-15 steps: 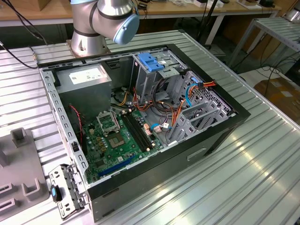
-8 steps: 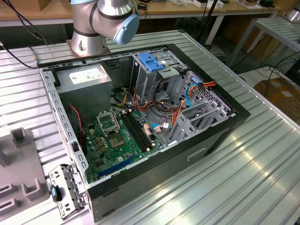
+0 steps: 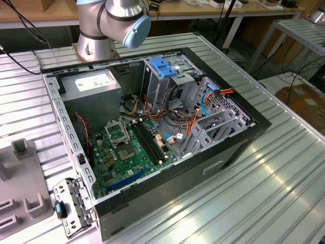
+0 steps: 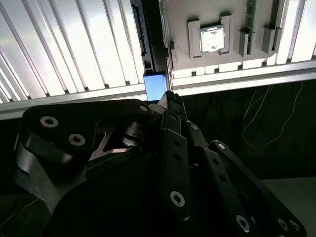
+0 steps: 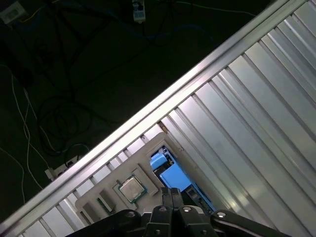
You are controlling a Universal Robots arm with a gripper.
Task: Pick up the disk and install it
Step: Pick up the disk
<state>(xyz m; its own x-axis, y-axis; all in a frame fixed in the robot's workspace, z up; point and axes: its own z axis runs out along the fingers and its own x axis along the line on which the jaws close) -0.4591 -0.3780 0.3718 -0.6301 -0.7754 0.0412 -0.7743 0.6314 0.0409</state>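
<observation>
**Just short of the disk, fingers closed**

Nearest in both wrist views, the black gripper (image 5: pixel 171 191) (image 4: pixel 170 96) hangs over the table's edge. Its fingers are drawn together and nothing is seen between them. Just beyond the tips sits the disk (image 5: pixel 170 175) (image 4: pixel 154 85), with its blue rail showing; whether the tips touch it cannot be told. The disk is in a grey tray (image 5: pixel 98 200) (image 4: pixel 182 59) that carries a processor chip (image 5: pixel 131 187) (image 4: pixel 212 39).

The table (image 5: pixel 247 108) (image 4: pixel 74 49) (image 3: pixel 244 193) is ribbed aluminium, bright with glare. Past its edge lies a dark floor (image 5: pixel 74 74) strewn with cables.

In the exterior view an open computer case (image 3: pixel 167 190) stands on the table. Inside it, the power supply (image 3: pixel 94 84) bears a white sticker, its print too small to read. The arm's base (image 3: pixel 96 46) is mounted behind the case, and wooden benches (image 3: pixel 264 9) stand farther back.
</observation>
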